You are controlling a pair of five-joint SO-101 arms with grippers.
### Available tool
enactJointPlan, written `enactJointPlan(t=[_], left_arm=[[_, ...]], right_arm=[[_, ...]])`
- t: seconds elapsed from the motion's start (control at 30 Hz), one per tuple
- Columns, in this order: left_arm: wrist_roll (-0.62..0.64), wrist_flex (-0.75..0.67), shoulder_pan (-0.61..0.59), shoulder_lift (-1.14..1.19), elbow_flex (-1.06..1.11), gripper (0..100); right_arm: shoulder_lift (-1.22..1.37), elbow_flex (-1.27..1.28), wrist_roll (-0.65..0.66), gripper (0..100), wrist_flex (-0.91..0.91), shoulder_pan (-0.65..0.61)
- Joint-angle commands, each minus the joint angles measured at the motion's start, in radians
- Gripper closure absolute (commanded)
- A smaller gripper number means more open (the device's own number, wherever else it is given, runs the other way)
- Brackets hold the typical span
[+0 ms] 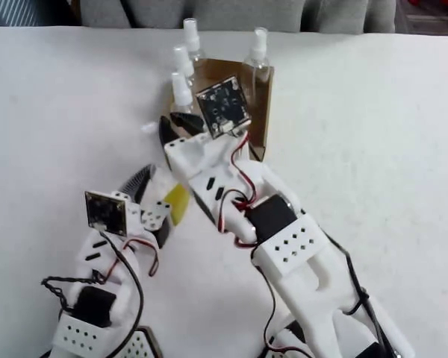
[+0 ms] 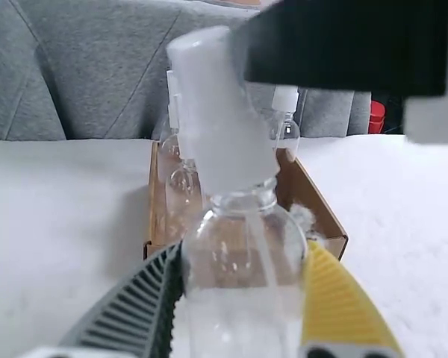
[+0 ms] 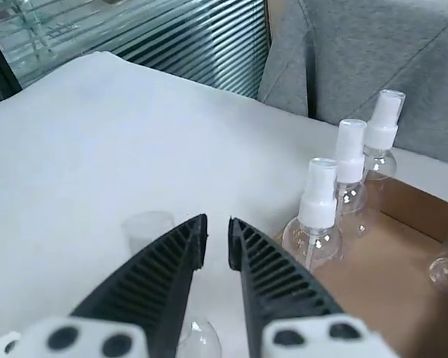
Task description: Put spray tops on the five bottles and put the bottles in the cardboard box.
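Clear bottle, left of centre in the high view, is clamped between the left gripper's fingers, its top tilted. At centre, the right gripper is barely parted and empty, beside the box holding four bottles. If unseated, that top may topple off during lifting.

Tabletop: white, matte covering, wide bare stretches. Grey upholstered seat: along the tabletop's far edge, seamed cushions. Slatted window blind: beside the seat. Small red object: beyond the far edge, kind unclear.
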Motion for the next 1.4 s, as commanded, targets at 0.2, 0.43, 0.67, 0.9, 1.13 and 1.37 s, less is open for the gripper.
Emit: enactJointPlan(t=[0.2, 0.43, 0.67, 0.9, 1.13, 1.37], left_arm=[[-0.011, -0.009, -0.005, -0.013, -0.002, 91], [-0.011, -0.009, -0.004, -0.013, -0.002, 91], [-0.011, -0.009, -0.005, -0.013, -0.002, 91], [-0.011, -0.009, -0.005, -0.013, -0.002, 91], [-0.011, -0.009, -0.005, -0.013, -0.002, 91], [-0.011, -0.009, -0.005, -0.013, -0.002, 91]], right_arm=[[-0.004, -0.161, -0.006, 97.1, 0.021, 0.002], [0.071, -0.299, -0.006, 97.1, 0.030, -0.001], [0.117, -0.302, -0.006, 97.0, 0.196, -0.056], [0.087, -0.298, 0.006, 96.8, 0.288, -0.053], [0.085, -0.298, 0.104, 96.8, 0.303, -0.030], [0.047, -0.301, 0.069, 96.9, 0.217, 0.031]])
